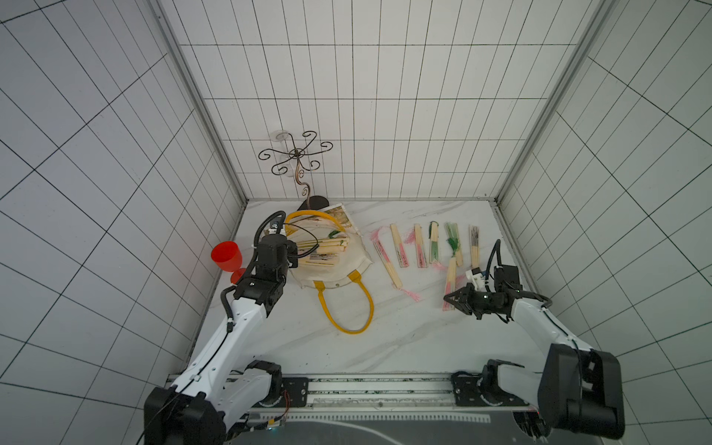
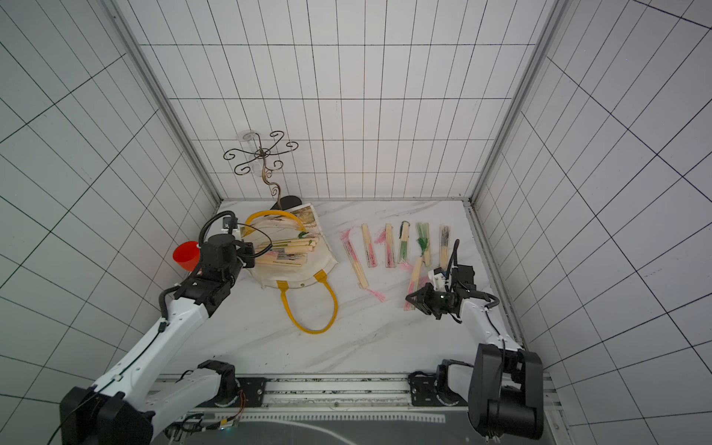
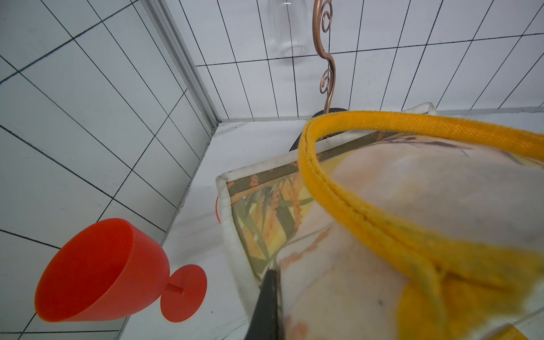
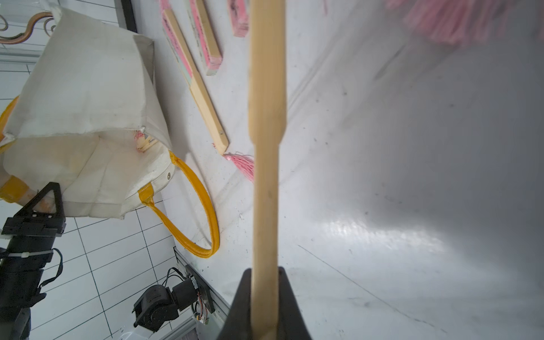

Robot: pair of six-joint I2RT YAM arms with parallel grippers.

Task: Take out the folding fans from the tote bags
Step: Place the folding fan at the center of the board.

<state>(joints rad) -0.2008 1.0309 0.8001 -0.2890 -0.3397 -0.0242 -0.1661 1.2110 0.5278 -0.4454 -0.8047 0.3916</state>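
Note:
The cream tote bag (image 1: 339,269) lies at the table's left with its mouth towards the front and one yellow handle (image 1: 348,308) flat on the marble. Several folding fans (image 1: 323,250) show inside it. My left gripper (image 1: 298,257) is shut on the bag's printed upper cloth (image 3: 368,206), holding the mouth up; one black finger (image 3: 266,300) shows at the cloth. Several more fans (image 1: 398,246) lie in a row on the right. My right gripper (image 1: 447,299) is shut on the narrow end of a bamboo fan (image 4: 266,176) with pink paper (image 1: 449,281), low over the table.
A red plastic goblet (image 1: 227,256) stands by the left wall, close to my left arm. A scrolled metal stand (image 1: 296,162) with a clear glass (image 3: 290,26) rises at the back behind the bag. Tiled walls close three sides; a rail (image 1: 377,389) runs along the front.

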